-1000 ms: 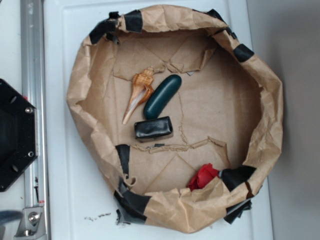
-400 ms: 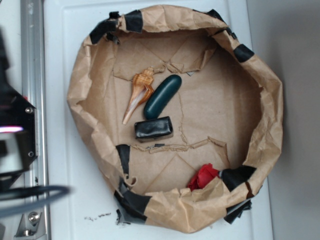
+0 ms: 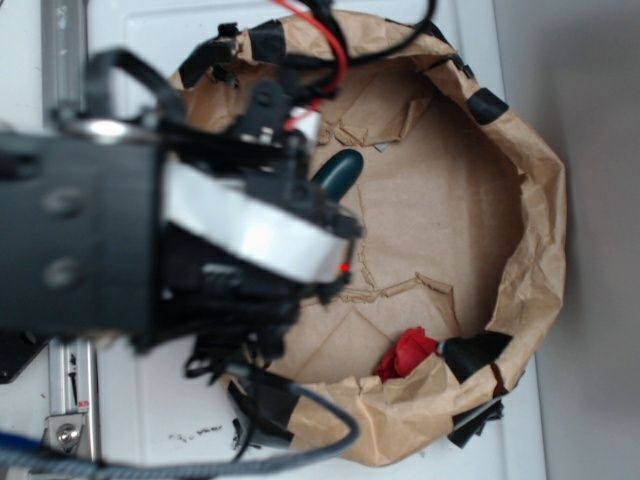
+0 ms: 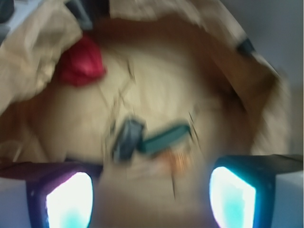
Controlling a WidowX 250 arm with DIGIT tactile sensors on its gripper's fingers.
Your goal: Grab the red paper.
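One red paper lies inside the brown paper basin, against its taped near wall. We see our gripper spread wide and empty, well apart from that wad. A green capsule shows partly beside our arm.

You are looking down on a brown paper basin patched with black tape, sitting on a white surface; the robot arm — black, blurred, with a white band and red wires — covers the basin's left half; its gripper can't be made out. Just past it a dark green oblong object pokes out; the red paper lies crumpled against the lower-right wall, beside a strip of tape, well apart from the arm.
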